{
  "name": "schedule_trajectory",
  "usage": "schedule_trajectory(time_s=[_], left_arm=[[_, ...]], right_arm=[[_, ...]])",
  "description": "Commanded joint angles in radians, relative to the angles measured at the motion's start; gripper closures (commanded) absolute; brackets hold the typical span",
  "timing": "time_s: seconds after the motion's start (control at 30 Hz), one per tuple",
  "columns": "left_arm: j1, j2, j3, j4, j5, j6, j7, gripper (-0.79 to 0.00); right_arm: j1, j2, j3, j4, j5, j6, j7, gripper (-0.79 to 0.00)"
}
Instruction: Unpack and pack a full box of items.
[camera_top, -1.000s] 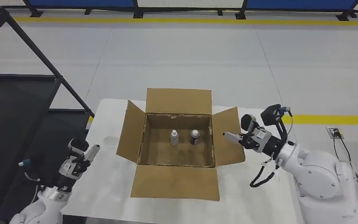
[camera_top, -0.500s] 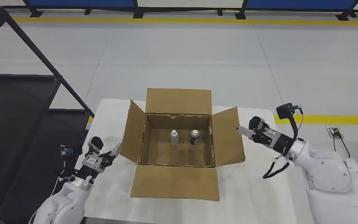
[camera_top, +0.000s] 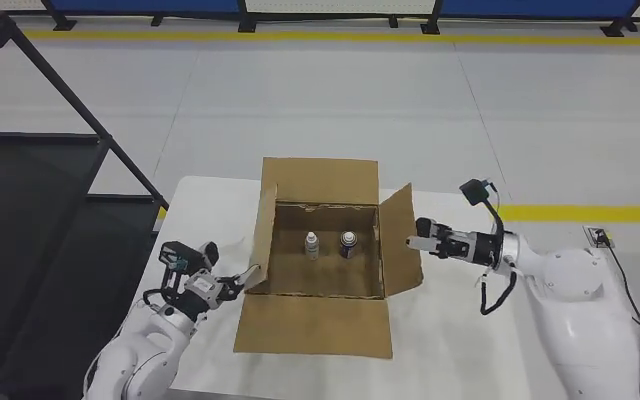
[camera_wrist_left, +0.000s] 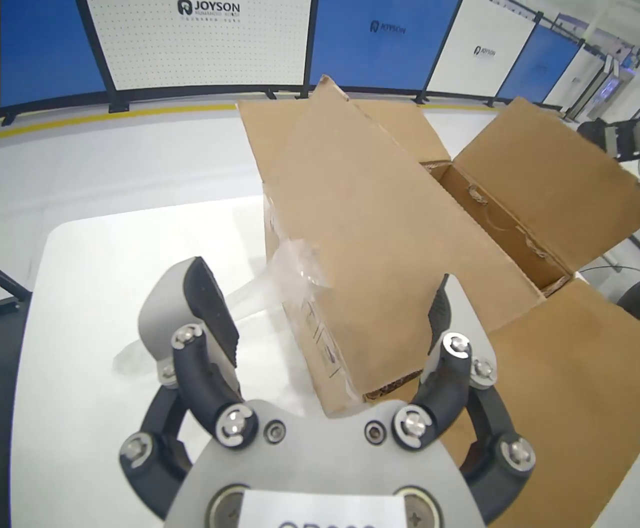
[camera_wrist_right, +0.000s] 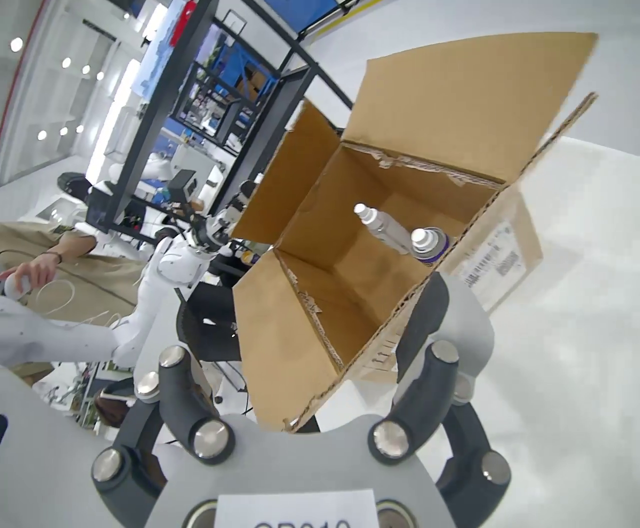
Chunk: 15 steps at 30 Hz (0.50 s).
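I judge flap-closing in hand: left gripper (camera_wrist_left: 320, 285) and right gripper (camera_top: 413, 243), fingers apart, are at the outer sides of the cardboard box's (camera_top: 315, 325) left flap (camera_wrist_left: 380, 225) and right flap (camera_top: 398, 240); next, I push both inward together.

Left gripper (camera_top: 247, 274) comes up from the lower left of the top view to the left flap (camera_top: 262, 235) of the box (camera_top: 315, 325), its fingers spread on the flap's outer side by the near corner. That flap now stands near upright instead of splayed outward. Right gripper (camera_top: 413, 241) closes in from the right onto the right flap (camera_top: 398, 240), which also tilts up steeper.
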Motion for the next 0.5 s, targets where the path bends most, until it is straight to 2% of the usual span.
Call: schedule_trajectory(time_s=[0.0,0.17,0.3,0.47], left_arm=[[-0.026,0.000,0.021,0.012,0.052,0.014,-0.009,-0.785],[-0.075,-0.001,0.072,0.046,0.117,0.018,-0.036,-0.785],[-0.116,-0.003,0.108,0.078,0.156,0.024,-0.054,-0.785],[-0.156,-0.006,0.148,0.114,0.214,0.047,-0.061,-0.785]], right_arm=[[0.023,-0.001,-0.029,0.016,0.058,-0.011,0.037,-0.785],[0.091,-0.011,-0.122,0.078,0.144,-0.019,0.062,-0.785],[0.152,-0.030,-0.226,0.152,0.121,-0.040,0.016,-0.785],[0.194,-0.056,-0.346,0.230,0.056,-0.142,-0.071,-0.785]])
